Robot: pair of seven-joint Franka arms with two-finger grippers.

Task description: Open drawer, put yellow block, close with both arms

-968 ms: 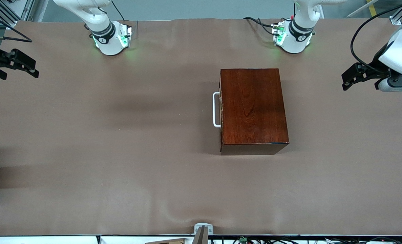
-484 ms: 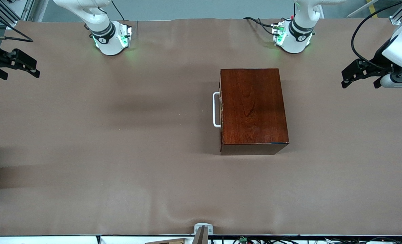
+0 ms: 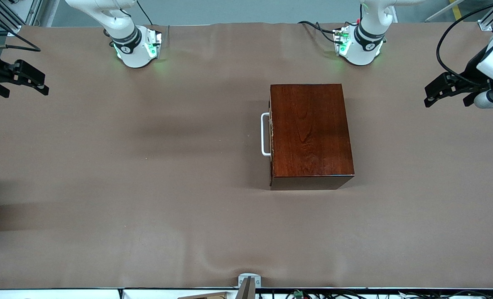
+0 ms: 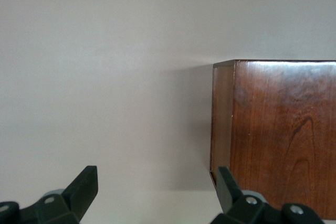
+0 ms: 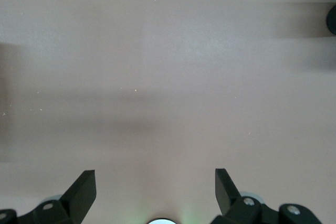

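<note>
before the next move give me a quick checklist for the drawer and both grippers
1. Drawer shut flush in the box: ok.
2. White handle free of either gripper: ok.
3. Left gripper open, over the table's left-arm end: ok.
4. Right gripper open, over the right-arm end, waiting: ok.
5. Yellow block in sight: not ok, no view shows it.

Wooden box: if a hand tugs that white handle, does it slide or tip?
The wooden box is low, wide and flat on the table, so tipping seems unlikely. Its handle sits on one side, and nothing braces the box, so it may slide on the smooth covering. Glossy faces probably grip poorly.
</note>
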